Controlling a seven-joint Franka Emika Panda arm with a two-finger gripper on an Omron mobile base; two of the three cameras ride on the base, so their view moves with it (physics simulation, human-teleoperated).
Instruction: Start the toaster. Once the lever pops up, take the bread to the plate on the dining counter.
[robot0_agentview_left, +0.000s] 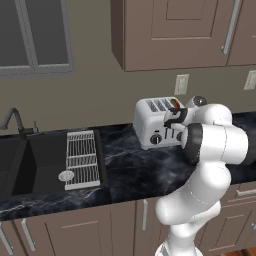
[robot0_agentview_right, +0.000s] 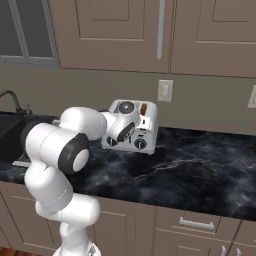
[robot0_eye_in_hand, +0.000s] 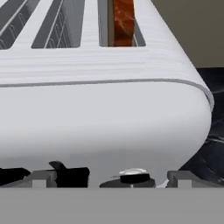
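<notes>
One toaster (robot0_agentview_left: 152, 124) is seen on the black marble tabletop (robot0_agentview_left: 130, 170), near the wall below two wall outlets (robot0_agentview_left: 181, 84). Four slots are counted in its top, and one bread (robot0_eye_in_hand: 122, 22) slice is lodged in the rightmost slot. Black knobs and levers are set on its front. The hand (robot0_eye_in_hand: 107, 177) is held wide open just in front of the toaster's face, with nothing gripped. One sink (robot0_agentview_left: 45, 162) with one wire rack (robot0_agentview_left: 81, 159) is seen to the left.
</notes>
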